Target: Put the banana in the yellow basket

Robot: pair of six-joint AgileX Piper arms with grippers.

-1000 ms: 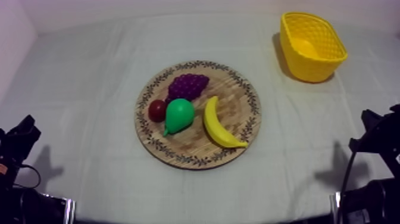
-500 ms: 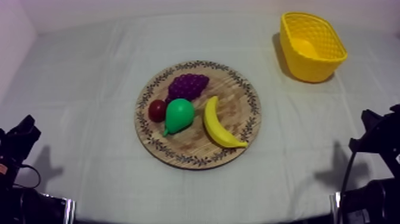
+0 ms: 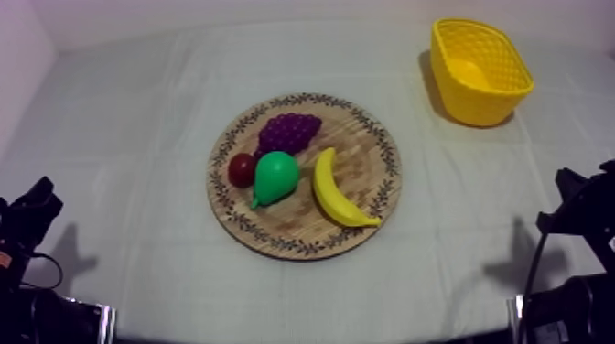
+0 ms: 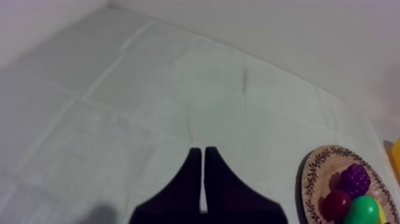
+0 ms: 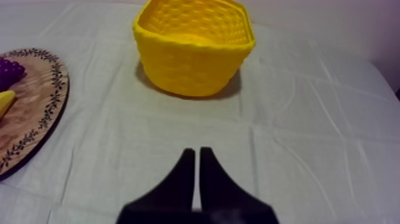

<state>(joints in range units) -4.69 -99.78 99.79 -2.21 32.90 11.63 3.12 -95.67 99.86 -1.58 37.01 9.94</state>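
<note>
Left gripper [image 4: 199, 150]: low at its own side of the table, fingers pressed together into a narrow wedge with nothing between them. It hangs over bare cloth [image 3: 137, 110], well apart from the fruit, and looks parked out of the way.
Wooden board [image 3: 366, 146]: flat in the middle of the table, all four toys on it, within reach of either arm by the look of it.
Small red fruit [image 3: 242, 168]: at the board's left, touching the pear.
Pear [image 3: 275, 176]: green, lying on its side just left of the banana, with a thin strip of wood between them.
Grapes [image 3: 288, 131]: at the far side of the board, above the pear and clear of the banana.
Banana [image 3: 335, 189]: there's our target, flat on the right half of the board, nothing gripping it. Its long axis runs from near the board's middle out towards the near right rim, where the pointed tip ends. The bulge faces the pear and the hollow faces the basket side.
Yellow basket [image 3: 471, 101]: upright at the far right, mouth open upward, well apart from the board.
Right gripper [image 5: 197, 150]: low at the right, fingers closed on each other and empty, aimed at the basket with the board's rim beside it. I'd judge this arm the natural one for the job, since banana and basket both lie on its side.
</note>
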